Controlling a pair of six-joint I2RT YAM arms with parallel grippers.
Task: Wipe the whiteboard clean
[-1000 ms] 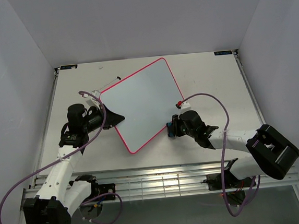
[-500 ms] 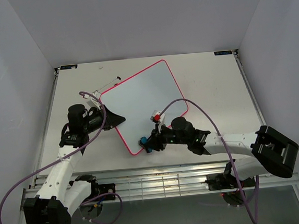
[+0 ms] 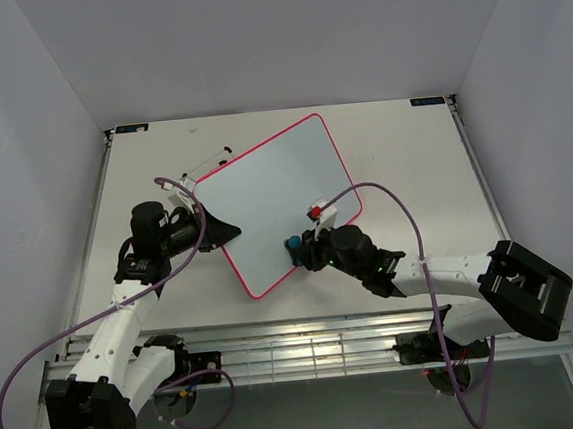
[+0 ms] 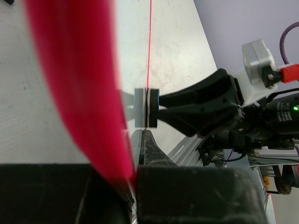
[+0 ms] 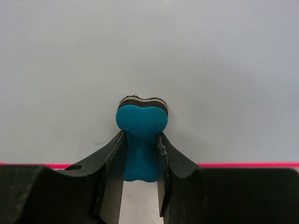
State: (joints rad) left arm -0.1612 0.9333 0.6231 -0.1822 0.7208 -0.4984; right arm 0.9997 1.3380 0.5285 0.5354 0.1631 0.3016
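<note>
A whiteboard [image 3: 275, 200], white with a thin pink frame [image 4: 79, 93], is held up at a steep tilt over the middle of the bench [image 3: 413, 163]. My left jaws are pressed together on its left edge, with the frame caught between them. My right jaws pinch a small blue eraser [image 5: 141, 122]. Its dark felt presses on the board's white face, just inside the near right edge.

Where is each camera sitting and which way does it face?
Top: above and behind, looking down on the table and board; both arms show.
Left wrist: low along the board's edge; left claw grips its frame.
Right wrist: facing the board; right claw holds the eraser.
All three share eraser and board.
</note>
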